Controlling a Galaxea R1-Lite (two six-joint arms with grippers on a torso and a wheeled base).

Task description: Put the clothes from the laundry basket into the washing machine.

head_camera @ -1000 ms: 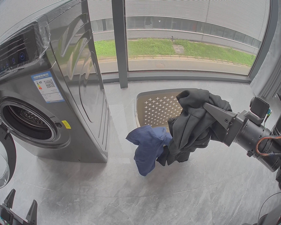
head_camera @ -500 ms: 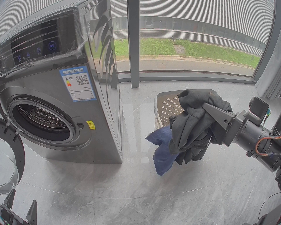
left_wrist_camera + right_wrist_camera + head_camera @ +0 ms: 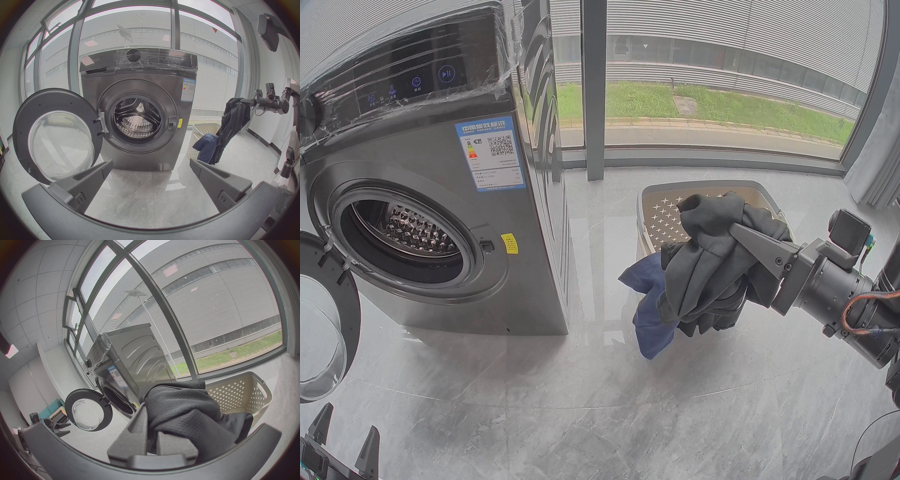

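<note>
A grey washing machine (image 3: 425, 125) stands at the left with its round door (image 3: 325, 331) swung open and the drum (image 3: 403, 234) bare. My right gripper (image 3: 740, 240) is shut on a dark grey garment (image 3: 706, 262), held up over the near side of the beige laundry basket (image 3: 669, 215). A blue garment (image 3: 650, 312) hangs at the basket's near corner, next to the grey one. Low at the bottom left, my left gripper (image 3: 349, 420) is open and holds nothing. In the left wrist view it (image 3: 150, 162) faces the drum (image 3: 137, 120). The right wrist view shows the grey garment (image 3: 187, 415) between the fingers.
Bare grey tiled floor (image 3: 581, 406) lies between the washing machine and the basket. Tall windows with a dark post (image 3: 594, 94) run along the far side. The open door (image 3: 56, 134) juts out on the washer's left.
The whole head view has shifted, so the washing machine and basket sit further right: the camera moved. My right gripper still holds the grey garment, and the left gripper has moved sideways.
</note>
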